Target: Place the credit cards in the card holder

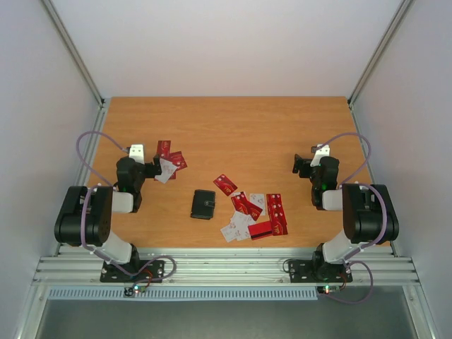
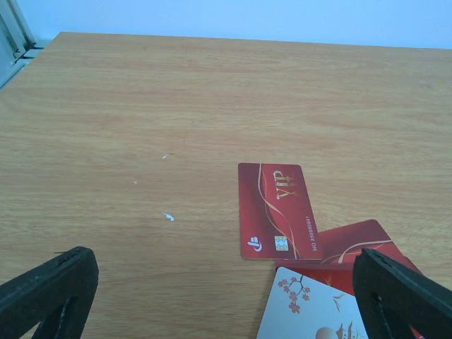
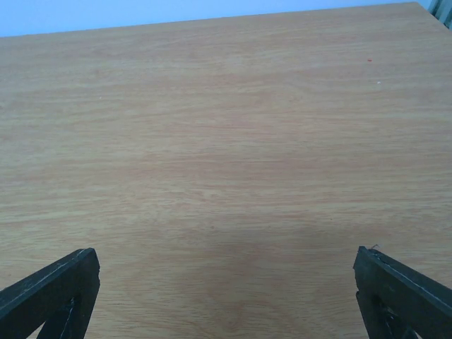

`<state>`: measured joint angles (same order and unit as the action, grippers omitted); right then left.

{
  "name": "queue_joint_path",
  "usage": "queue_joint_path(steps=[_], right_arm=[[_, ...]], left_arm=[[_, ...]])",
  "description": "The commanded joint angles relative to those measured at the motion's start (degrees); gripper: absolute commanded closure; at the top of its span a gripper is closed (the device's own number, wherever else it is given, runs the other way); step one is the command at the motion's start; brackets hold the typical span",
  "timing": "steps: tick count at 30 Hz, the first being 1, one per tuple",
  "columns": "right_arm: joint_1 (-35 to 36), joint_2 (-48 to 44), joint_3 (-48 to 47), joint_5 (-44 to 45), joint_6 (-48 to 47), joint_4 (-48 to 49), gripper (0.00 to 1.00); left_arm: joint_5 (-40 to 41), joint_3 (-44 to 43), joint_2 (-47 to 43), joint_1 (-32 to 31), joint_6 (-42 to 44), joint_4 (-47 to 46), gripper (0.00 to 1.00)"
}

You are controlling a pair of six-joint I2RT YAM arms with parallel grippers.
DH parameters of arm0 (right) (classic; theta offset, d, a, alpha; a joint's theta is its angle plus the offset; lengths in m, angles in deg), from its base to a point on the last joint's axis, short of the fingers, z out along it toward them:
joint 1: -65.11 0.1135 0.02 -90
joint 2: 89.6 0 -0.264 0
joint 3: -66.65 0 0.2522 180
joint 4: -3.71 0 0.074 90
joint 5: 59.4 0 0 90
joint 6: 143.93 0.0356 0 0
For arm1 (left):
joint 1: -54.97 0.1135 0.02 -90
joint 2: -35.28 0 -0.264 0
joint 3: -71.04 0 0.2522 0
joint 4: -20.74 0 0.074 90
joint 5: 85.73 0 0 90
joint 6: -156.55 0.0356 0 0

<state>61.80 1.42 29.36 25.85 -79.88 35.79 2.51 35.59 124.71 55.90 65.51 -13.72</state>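
My left end effector (image 2: 222,296) and right end effector (image 3: 226,289) are released, empty. The card holder (image 1: 203,204) lies near the middle of the surface (image 1: 233,127), with credit cards (image 1: 254,212) scattered just beside it toward the right edge.

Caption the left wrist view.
Open left gripper over the wooden table, with a red VIP card, another red card and a white blossom card.
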Motion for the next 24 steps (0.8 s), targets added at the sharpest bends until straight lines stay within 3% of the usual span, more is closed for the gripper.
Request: queue_joint_path(steps=[1,16,21,24], right_arm=[[-0.29,0.03,-0.82,-0.42,0.15,1.37,0.01],[-0.79,0.12,-0.97,-1.63,0.34,1.23,0.01],[0.47,-6.88,1.53,2.32,0.37,-0.57,0.01],[0.90,-14.66,0.27,6.06,1.45,-8.60,0.01]], left_arm=[[0.04,-1.07,0.20,0.13,0.84,-4.30,0.01],[-0.73,-0.76,-0.99,0.17,0.70,-3.98,0.01],[-2.37,1.98,-11.24,0.00,2.49,-0.84,0.01],[-0.32,0.26,-20.07,-0.05,0.21,9.81,0.01]])
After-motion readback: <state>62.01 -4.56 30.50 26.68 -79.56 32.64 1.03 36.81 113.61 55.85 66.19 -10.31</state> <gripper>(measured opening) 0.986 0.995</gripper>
